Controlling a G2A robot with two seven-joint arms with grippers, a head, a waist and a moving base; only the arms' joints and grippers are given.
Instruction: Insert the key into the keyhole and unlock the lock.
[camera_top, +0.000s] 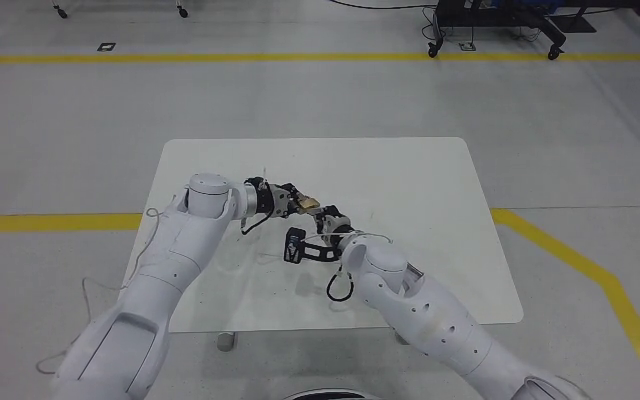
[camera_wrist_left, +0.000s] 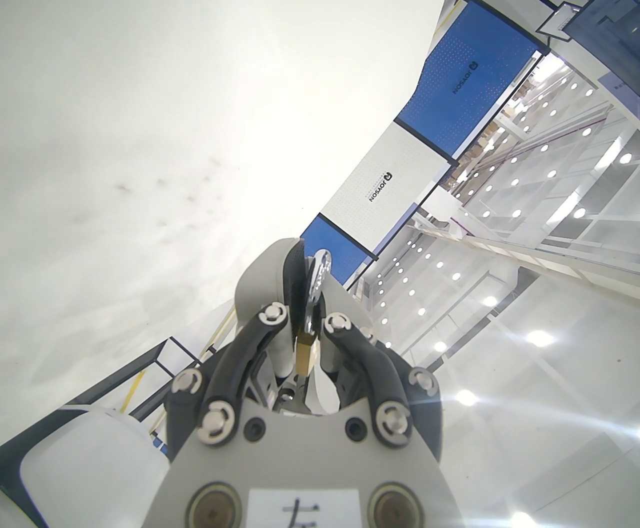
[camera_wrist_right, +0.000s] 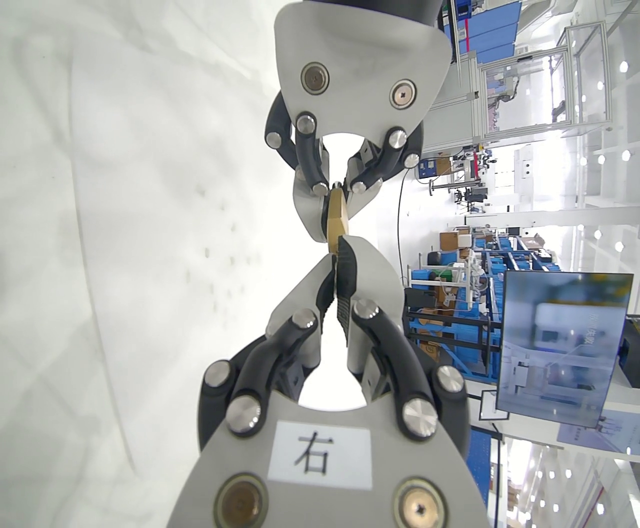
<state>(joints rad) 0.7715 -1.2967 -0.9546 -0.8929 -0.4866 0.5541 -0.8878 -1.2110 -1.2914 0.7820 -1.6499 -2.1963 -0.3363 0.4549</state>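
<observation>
Both arms are held up off the tabletop, tip to tip above its middle. Left end effector: fingers together, clamped on the broad flat faces of the brass lock. The body sits deep between the pads, with one narrow end poking just past the tips toward the other arm. Likely reason: pinching the broad faces stops the body spinning when torque comes through the key, and leaves the end facing the key bare. Right end effector: ribbed pads pressed together on the key. In the left wrist view the silver piece lies between the left pads near the tips, with the brass behind it toward the palm. Gripping the key gives leverage for a twist about the blade's axis. The two end effectors face each other along one line, so a wrist roll on the right arm should translate directly into key rotation. Cannot tell how far the blade is seated, because the junction is edge-on and crowded by fingers. In the right wrist view the right tips touch or almost touch the brass. Locked or unlocked: cannot tell. Judgement: insertion at or near done, turn unconfirmed. Risk: slight misalignment between the arms could bind the blade or let the bow slip on the pads.
</observation>
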